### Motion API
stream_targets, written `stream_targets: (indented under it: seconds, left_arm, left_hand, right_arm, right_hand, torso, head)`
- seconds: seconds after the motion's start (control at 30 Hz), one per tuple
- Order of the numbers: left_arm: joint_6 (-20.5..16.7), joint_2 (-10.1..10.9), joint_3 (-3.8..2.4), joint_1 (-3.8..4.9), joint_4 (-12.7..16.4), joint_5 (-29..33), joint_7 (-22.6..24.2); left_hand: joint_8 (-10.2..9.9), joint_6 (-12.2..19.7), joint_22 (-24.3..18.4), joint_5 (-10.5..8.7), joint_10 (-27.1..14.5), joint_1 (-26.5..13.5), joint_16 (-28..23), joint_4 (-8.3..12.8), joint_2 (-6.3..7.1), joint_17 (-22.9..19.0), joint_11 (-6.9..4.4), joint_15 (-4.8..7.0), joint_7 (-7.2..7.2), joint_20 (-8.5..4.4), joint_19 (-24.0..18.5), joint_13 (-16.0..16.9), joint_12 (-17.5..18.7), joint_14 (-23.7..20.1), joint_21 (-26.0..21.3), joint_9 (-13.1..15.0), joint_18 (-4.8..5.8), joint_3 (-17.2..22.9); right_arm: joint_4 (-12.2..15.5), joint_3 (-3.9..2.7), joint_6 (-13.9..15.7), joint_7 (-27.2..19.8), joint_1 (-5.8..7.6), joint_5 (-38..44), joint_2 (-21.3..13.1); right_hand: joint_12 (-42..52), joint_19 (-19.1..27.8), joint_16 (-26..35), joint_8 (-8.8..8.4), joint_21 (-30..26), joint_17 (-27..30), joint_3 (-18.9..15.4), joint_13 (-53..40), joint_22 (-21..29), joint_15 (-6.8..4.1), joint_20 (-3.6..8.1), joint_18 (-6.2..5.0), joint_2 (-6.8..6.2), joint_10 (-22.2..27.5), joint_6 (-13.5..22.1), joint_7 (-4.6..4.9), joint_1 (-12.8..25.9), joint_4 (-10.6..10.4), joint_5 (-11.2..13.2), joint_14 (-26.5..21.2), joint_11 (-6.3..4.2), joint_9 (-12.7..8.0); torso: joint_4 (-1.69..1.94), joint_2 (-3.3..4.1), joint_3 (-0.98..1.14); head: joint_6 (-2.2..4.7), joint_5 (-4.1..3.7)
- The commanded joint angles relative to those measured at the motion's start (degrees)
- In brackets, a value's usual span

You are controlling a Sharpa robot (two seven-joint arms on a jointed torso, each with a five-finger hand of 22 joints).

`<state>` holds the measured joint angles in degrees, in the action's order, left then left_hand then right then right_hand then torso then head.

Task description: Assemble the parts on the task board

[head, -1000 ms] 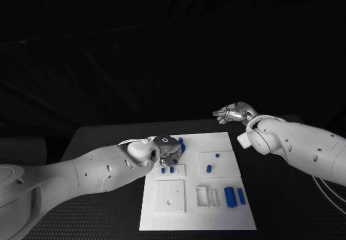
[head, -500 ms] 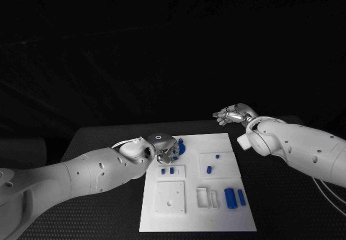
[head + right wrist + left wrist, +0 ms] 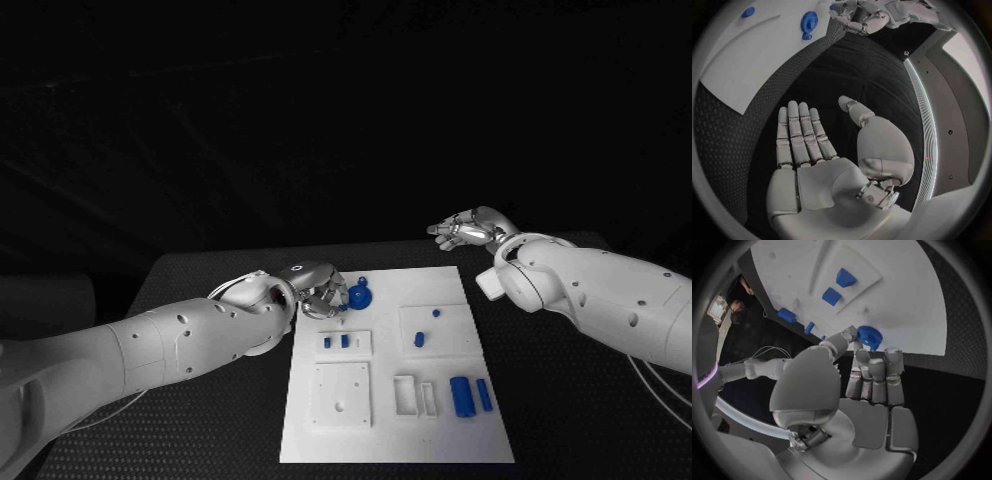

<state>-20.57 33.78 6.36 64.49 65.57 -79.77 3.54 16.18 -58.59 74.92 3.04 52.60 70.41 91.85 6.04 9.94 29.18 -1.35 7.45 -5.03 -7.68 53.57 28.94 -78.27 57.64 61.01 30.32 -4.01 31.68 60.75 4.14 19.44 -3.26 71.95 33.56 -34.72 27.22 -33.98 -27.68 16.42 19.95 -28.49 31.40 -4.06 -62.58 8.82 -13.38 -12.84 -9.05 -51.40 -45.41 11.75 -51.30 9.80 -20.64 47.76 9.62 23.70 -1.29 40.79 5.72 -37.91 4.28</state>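
The white task board lies in the middle of the black table. A blue gear lies flat near its far left corner, also seen in the left wrist view and the right wrist view. My left hand hovers just left of the gear, fingers partly curled, holding nothing. My right hand hangs beyond the board's far right corner over bare table, palm flat and empty. Two small blue pieces stand in a raised block.
Two blue pegs stand in a square block on the right. Nearer, a plate with holes, two white frames and two blue cylinders lie on the board. Black table surrounds it.
My left hand has drawn back from above the small blue pieces toward the board's far left edge, uncovering the gear. The right hand has stayed put.
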Motion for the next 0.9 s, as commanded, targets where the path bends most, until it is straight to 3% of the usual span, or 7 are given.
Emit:
stream_targets:
  seconds: [0.03,0.17,0.37,0.63,0.9]
  left_arm:
    - [0.3,0.5,-0.01,-0.15,0.2,9.1,2.0]
    - [1.6,1.1,0.00,-0.38,-0.2,22.5,2.6]
    - [2.6,2.0,0.00,-0.75,-0.3,31.0,4.2]
    - [3.2,2.3,0.02,-1.64,-0.7,39.5,6.2]
    - [2.4,2.1,0.01,-2.95,-1.0,39.8,8.5]
  left_hand:
    - [-0.2,0.3,0.1,-0.13,0.4,-0.4,-0.3,-0.2,-0.18,0.1,0.12,-0.08,-0.11,-5.06,0.3,-0.1,0.0,0.4,0.1,-0.1,-0.57,-0.2]
    - [-0.3,0.4,0.1,-0.13,0.3,-0.6,-0.4,-0.2,-0.28,0.1,0.18,-0.13,-0.16,-5.00,0.3,-0.1,0.1,0.3,0.1,-0.2,-0.54,-0.3]
    - [-0.4,0.5,0.1,-0.13,0.2,-0.7,-0.5,0.0,-0.62,0.2,0.24,-0.19,-0.22,-4.96,0.2,0.0,0.1,0.3,0.0,-0.2,-0.53,-0.5]
    - [-0.6,0.9,0.1,-0.13,-0.5,-1.3,-0.8,1.2,-1.77,0.5,0.46,-0.42,-0.43,-4.74,-0.3,0.2,0.0,-0.2,-0.2,-0.4,-0.46,-1.5]
    - [-0.8,1.2,0.2,-0.13,-0.8,-1.6,-0.9,2.0,-2.28,0.6,0.57,-0.52,-0.55,-4.64,-0.5,0.3,0.0,-0.4,-0.4,-0.5,-0.45,-1.8]
  right_arm:
    - [0.1,-0.03,-0.7,-0.4,-0.02,0.4,-0.1]
    - [0.1,-0.03,-0.7,-0.4,-0.02,0.4,-0.1]
    - [0.1,-0.03,-0.6,-0.4,-0.02,0.4,-0.2]
    - [0.1,-0.03,-0.6,-0.4,-0.02,0.4,-0.2]
    - [0.0,-0.03,-0.6,-0.4,-0.02,0.5,-0.2]
  right_hand:
    - [0.3,-0.1,-0.3,0.32,-0.4,0.1,-0.2,0.1,-0.1,-0.08,-0.42,-0.88,0.61,0.1,-0.1,0.24,0.1,0.2,-0.2,-0.3,-0.26,-0.1]
    - [0.3,-0.1,-0.3,0.32,-0.4,0.1,-0.3,0.1,-0.1,-0.08,-0.42,-0.88,0.59,0.1,-0.1,0.24,0.1,0.2,-0.2,-0.3,-0.26,-0.1]
    - [0.3,-0.1,-0.3,0.32,-0.4,0.1,-0.3,0.1,-0.1,-0.08,-0.42,-0.89,0.59,0.1,-0.1,0.24,0.1,0.3,-0.2,-0.3,-0.26,-0.1]
    - [0.3,-0.1,-0.3,0.33,-0.4,0.1,-0.3,0.1,-0.1,-0.08,-0.43,-0.89,0.58,0.1,-0.1,0.24,0.1,0.3,-0.2,-0.3,-0.27,-0.1]
    - [0.3,-0.1,-0.3,0.33,-0.4,0.1,-0.3,0.1,-0.1,-0.08,-0.43,-0.90,0.58,0.2,-0.2,0.23,0.1,0.3,-0.2,-0.3,-0.27,-0.1]
  torso:
    - [0.00,0.02,-0.03]
    - [-0.01,0.01,0.00]
    - [0.03,0.03,-0.08]
    - [-0.05,0.06,-0.07]
    - [0.00,0.07,-0.11]
  head:
    - [-0.04,0.14]
    - [-0.03,0.30]
    - [-0.08,0.32]
    - [-0.09,0.40]
    - [-0.24,0.28]
